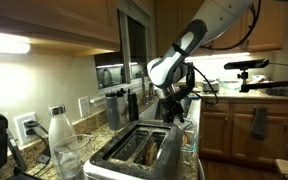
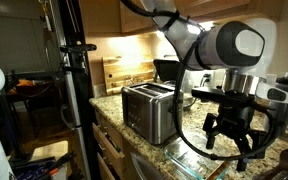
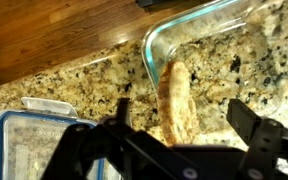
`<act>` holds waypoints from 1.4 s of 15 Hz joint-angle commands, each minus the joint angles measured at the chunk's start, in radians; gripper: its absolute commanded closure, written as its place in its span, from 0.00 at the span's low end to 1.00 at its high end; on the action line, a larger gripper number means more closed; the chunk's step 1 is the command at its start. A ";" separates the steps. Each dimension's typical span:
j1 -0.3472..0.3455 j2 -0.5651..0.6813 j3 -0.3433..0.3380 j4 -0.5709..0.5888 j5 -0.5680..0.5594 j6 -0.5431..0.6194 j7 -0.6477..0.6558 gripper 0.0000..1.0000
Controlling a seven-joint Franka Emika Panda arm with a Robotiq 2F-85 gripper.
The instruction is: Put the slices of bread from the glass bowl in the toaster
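Observation:
In the wrist view a tan slice of bread stands on edge inside the clear glass bowl, leaning near its left wall. My gripper is open, with one finger on each side of the slice and not touching it. The shiny silver toaster shows in both exterior views, with its two slots on top. In the exterior views my gripper hangs over the counter beyond the end of the toaster. The bowl is visible in both exterior views.
A clear container with a blue rim sits on the speckled granite counter beside the bowl. A tall bottle with a silver top stands near the toaster. A black appliance stands behind the toaster, and a wooden board leans on the wall.

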 commanded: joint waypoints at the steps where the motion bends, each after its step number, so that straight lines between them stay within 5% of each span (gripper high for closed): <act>1: 0.001 0.023 -0.004 0.038 0.019 -0.030 -0.023 0.00; 2: 0.000 0.028 -0.004 0.044 0.020 -0.030 -0.022 0.00; 4: 0.000 0.033 -0.005 0.050 0.018 -0.031 -0.023 0.26; 14: 0.000 0.026 -0.007 0.067 0.016 -0.037 -0.020 0.93; 16: 0.000 0.026 -0.006 0.069 0.017 -0.037 -0.020 0.99; 21: 0.005 0.005 -0.005 0.066 0.020 -0.044 -0.012 0.96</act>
